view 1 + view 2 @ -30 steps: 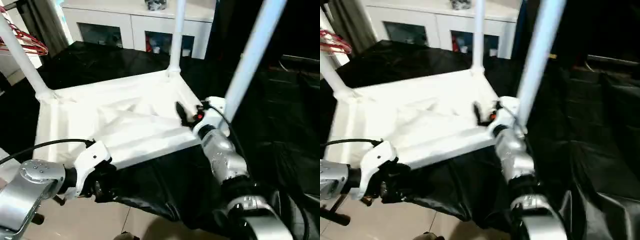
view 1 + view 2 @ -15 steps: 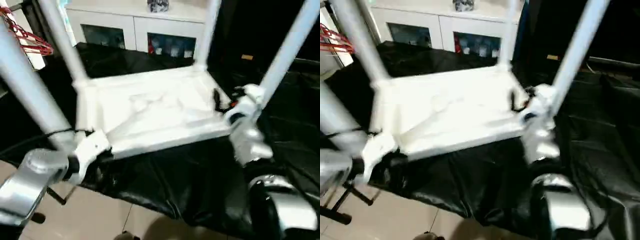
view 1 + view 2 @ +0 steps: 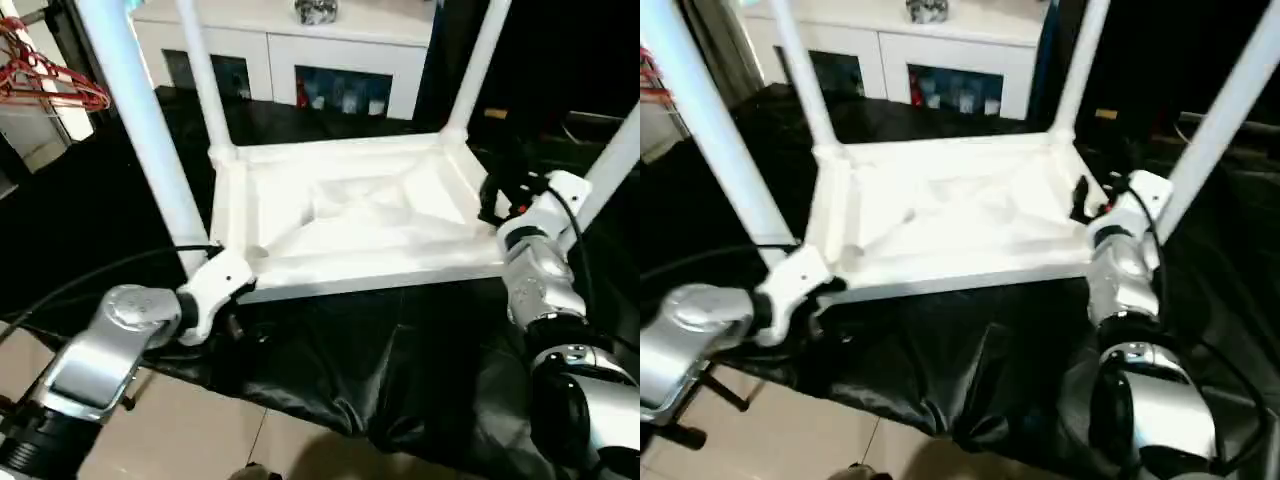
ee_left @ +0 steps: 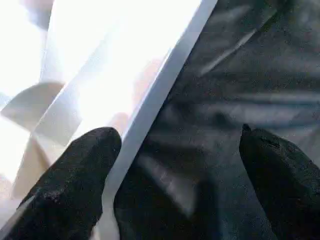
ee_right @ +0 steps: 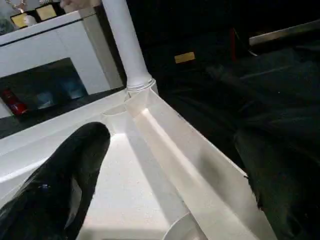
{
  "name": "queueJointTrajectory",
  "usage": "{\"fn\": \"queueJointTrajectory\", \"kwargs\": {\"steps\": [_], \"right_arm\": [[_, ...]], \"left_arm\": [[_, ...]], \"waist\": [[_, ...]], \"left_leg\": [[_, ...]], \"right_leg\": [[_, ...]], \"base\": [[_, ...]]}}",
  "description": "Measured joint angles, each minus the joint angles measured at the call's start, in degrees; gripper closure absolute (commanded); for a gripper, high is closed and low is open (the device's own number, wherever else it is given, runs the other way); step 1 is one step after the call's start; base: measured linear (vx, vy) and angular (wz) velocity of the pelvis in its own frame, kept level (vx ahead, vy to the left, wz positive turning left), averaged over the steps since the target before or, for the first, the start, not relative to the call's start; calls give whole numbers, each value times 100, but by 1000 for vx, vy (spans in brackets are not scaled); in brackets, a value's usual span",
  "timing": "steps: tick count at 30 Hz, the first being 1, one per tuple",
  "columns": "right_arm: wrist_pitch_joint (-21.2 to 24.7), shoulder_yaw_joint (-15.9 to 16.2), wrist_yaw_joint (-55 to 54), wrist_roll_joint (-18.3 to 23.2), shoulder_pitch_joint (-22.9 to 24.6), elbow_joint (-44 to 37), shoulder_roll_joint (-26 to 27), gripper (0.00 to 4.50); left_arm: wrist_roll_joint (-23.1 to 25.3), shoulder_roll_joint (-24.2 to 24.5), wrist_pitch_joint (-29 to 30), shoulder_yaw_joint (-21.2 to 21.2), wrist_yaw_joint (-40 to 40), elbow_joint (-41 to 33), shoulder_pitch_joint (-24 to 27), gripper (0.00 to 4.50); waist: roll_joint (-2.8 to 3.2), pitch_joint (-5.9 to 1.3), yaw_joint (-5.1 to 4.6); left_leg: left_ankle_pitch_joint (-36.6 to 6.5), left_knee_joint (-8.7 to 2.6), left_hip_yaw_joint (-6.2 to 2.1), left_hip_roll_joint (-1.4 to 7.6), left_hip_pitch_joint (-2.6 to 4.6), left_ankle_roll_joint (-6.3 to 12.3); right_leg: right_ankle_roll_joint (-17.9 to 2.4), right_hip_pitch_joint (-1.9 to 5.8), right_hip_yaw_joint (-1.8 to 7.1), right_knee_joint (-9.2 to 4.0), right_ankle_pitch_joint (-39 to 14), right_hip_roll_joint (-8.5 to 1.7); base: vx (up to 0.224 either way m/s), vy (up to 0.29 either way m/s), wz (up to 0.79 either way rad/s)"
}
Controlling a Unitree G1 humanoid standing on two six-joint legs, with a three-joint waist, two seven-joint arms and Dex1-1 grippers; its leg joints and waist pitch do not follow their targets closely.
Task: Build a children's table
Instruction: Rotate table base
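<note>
The children's table (image 3: 350,215) lies upside down on the black-draped counter (image 3: 400,370), legs up, so its rim is reachable. My left gripper (image 4: 175,175), wide open, straddles the near rim at 7 o'clock; my right gripper (image 5: 165,185), wide open, straddles the 3 o'clock rim. Neither clamps. No readable writing.

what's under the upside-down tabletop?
The tabletop lies ribs-up on a black sheet that spreads out past its edges and hangs toward the tiled floor. What the sheet is draped over is covered, as is the tabletop's top face.
</note>
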Motion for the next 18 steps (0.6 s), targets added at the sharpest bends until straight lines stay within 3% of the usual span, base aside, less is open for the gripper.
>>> {"fn": "queueJointTrajectory", "kwargs": {"steps": [6, 8, 9, 11, 16, 18], "right_arm": [[191, 208, 855, 75, 580, -705, 114, 0], [486, 480, 1564, 270, 1021, -1448, 132, 0], [602, 547, 1706, 326, 1109, -1598, 131, 0], [1055, 1044, 2568, 567, 1821, -2737, 25, 0], [1647, 1656, 3578, 797, 2704, -4044, -471, 0], [1875, 1656, 3924, 814, 3097, -4319, -894, 0]], "left_arm": [[-1189, -149, 185, 826, -453, -523, 380, 8], [-1479, 98, 374, 1044, -696, -714, 620, 8], [-1507, 143, 407, 1086, -742, -715, 661, 8], [-1601, 676, 542, 1238, -1027, -764, 1086, 8], [-1558, 1329, 622, 1690, -1201, -696, 1431, 8], [-1544, 1723, 715, 2144, -1276, -552, 1623, 8]], "waist": [[6, -1, -15], [4, -3, -49], [4, -3, -51], [-4, -5, -56], [-28, -6, 26], [-43, -7, 48]], "left_leg": [[4, -2, 1, 7, -2, 8], [3, -6, 1, 9, 10, 9], [4, -7, 1, 9, 7, 9], [4, -14, -1, 12, 11, 9], [10, -13, -3, 10, 11, 16], [8, -14, -4, 8, 20, 16]], "right_leg": [[0, -9, -5, 7, -1, 4], [2, -3, -4, 8, -2, 5], [3, -6, -4, 8, -3, 5], [13, -5, -3, 6, -9, 12], [47, 7, 0, -3, -29, 10], [57, 26, 3, -21, -35, 10]], "base": [[0, 0, 0], [0, 0, 0], [0, 0, 0], [0, 0, 0], [0, 0, 0], [0, 0, 0]]}}
